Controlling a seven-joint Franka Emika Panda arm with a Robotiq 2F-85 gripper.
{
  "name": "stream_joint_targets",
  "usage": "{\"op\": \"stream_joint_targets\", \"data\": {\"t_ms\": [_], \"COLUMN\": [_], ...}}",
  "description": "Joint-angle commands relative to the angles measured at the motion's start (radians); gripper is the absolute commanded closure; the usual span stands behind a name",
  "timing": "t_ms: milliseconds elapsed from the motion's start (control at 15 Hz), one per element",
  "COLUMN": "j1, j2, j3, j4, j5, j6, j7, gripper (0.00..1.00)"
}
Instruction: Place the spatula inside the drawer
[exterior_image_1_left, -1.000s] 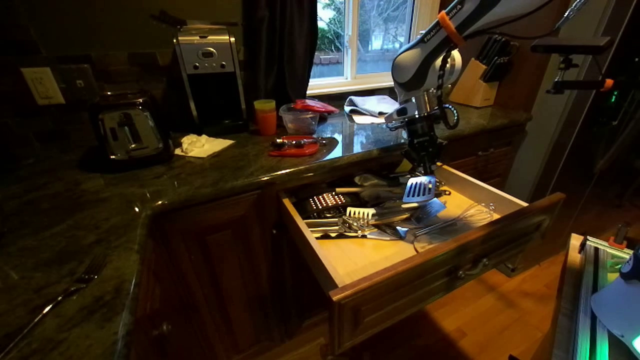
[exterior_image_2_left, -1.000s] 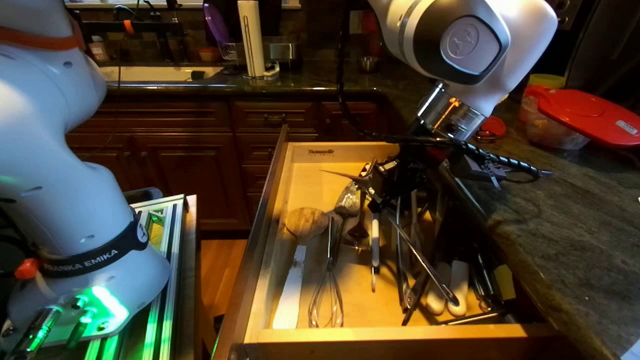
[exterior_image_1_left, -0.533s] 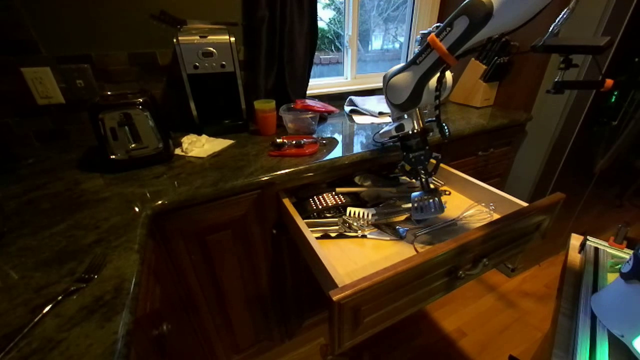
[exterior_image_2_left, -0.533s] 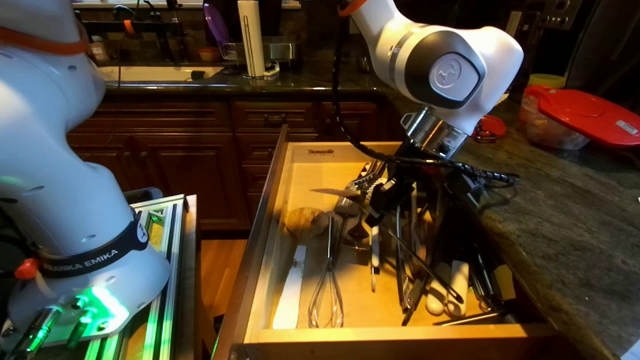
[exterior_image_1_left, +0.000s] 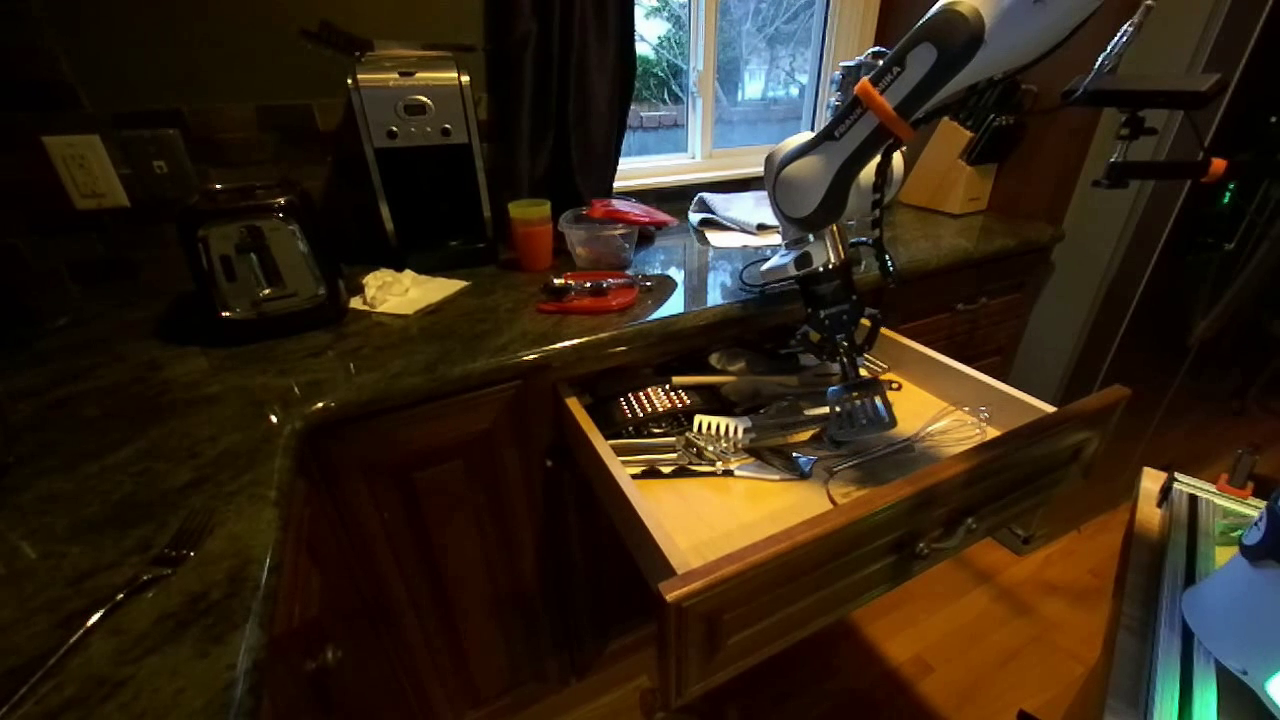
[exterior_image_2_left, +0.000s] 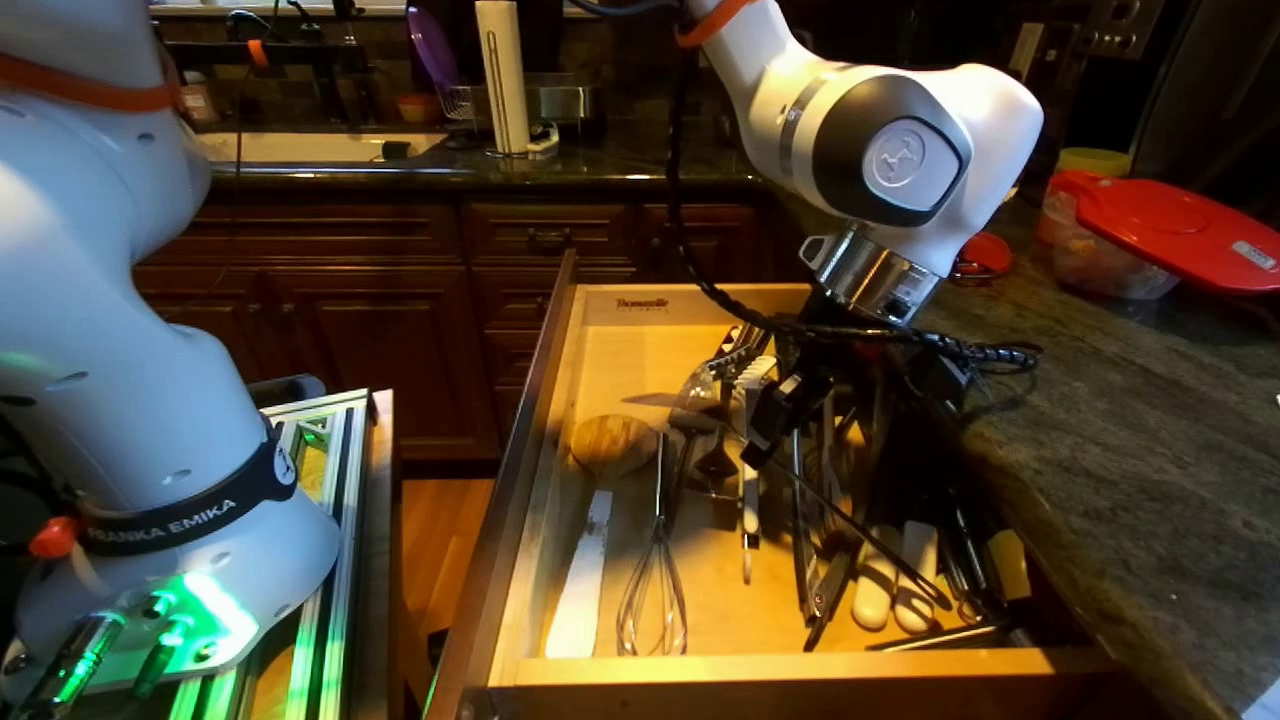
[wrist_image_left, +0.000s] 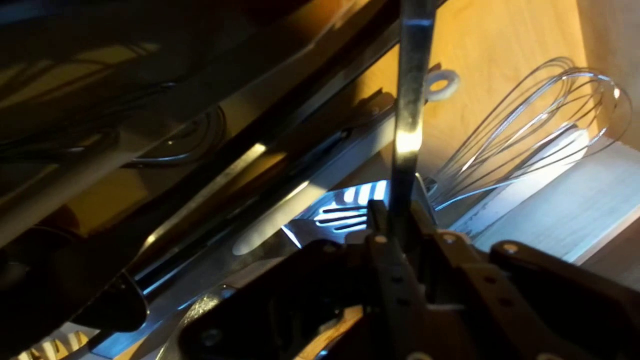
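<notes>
The spatula is in my gripper. Its slotted head (exterior_image_1_left: 862, 408) hangs below the fingers in an exterior view and is almost edge-on (exterior_image_2_left: 660, 402) in an exterior view. Its thin handle slopes down over other utensils and rises between the fingers in the wrist view (wrist_image_left: 412, 100). My gripper (wrist_image_left: 397, 215) is shut on the handle, low over the drawer, also seen in both exterior views (exterior_image_1_left: 848, 368) (exterior_image_2_left: 757, 455). The drawer (exterior_image_1_left: 820, 590) is pulled out, its pale side (exterior_image_2_left: 780, 668) near the camera. I cannot tell whether the spatula touches the utensils.
In the drawer lie a whisk (exterior_image_2_left: 655, 590), a round wooden-headed utensil (exterior_image_2_left: 610, 445), a grater (exterior_image_1_left: 655, 402) and several other utensils. The countertop edge (exterior_image_2_left: 1040, 530) overhangs the drawer's back. A red-lidded container (exterior_image_2_left: 1180, 230) stands on the counter.
My gripper and the spatula have moved down into the drawer, mostly in the earlier half second. Since then, the spatula has turned slightly in place.
</notes>
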Motion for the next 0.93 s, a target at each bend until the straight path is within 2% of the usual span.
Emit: {"op": "stream_joint_targets", "data": {"t_ms": [0,267,467,600,733,867], "j1": [0.008,0.009,0.003,-0.004,-0.007,-0.011], "j2": [0.025,-0.036,-0.105,-0.162,-0.222,-0.285], "j3": [-0.006,0.002,0.011,0.008,-0.006,-0.031], "j4": [0.006,-0.027,-0.048,-0.052,-0.051,-0.049], "j5": [-0.048,-0.047,0.015,0.078,0.142,0.204], "j6": [0.024,-0.007,-0.079,-0.152,-0.226,-0.252], "j7": [-0.022,-0.026,-0.023,-0.014,0.009,0.065], "gripper": [0.57,0.27,0.05,0.00,0.00,0.00]}}
